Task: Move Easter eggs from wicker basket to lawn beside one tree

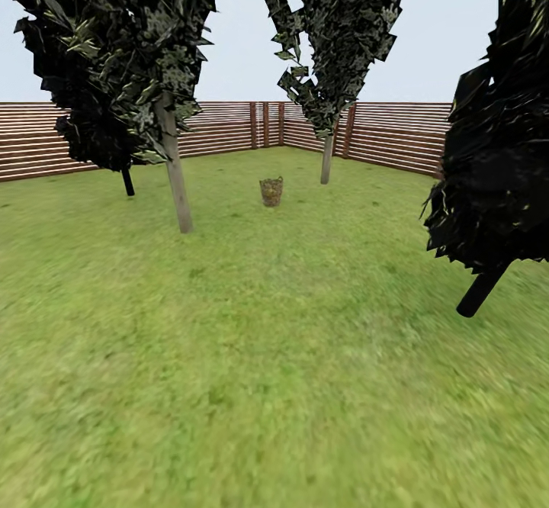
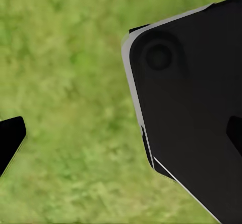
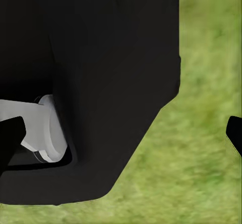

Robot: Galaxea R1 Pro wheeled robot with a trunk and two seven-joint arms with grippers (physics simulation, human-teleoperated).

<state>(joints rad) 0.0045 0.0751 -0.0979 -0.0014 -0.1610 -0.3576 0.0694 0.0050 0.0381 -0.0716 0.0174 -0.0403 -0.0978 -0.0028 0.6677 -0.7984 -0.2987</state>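
Note:
The wicker basket [image 1: 271, 191] stands small and far off on the lawn [image 1: 274, 355], between two trees. From this distance I cannot make out the Easter eggs in it. A tree [image 1: 177, 180] with a pale grey trunk rises to the basket's left, and another tree [image 1: 326, 159] stands behind it to the right, near the fence corner. In the left wrist view my left gripper [image 2: 122, 135] hangs open over grass, its dark fingertips [image 2: 10, 139] far apart. In the right wrist view my right gripper [image 3: 122, 135] is likewise open, with nothing between its fingertips [image 3: 235, 133].
A black-trunked tree [image 1: 482, 288] with near-black foliage leans in at the right, close by. Another dark trunk [image 1: 127, 181] stands at the far left. A brown slatted fence [image 1: 396, 138] rings the garden. A black part of my own body [image 2: 196, 118] looms in both wrist views.

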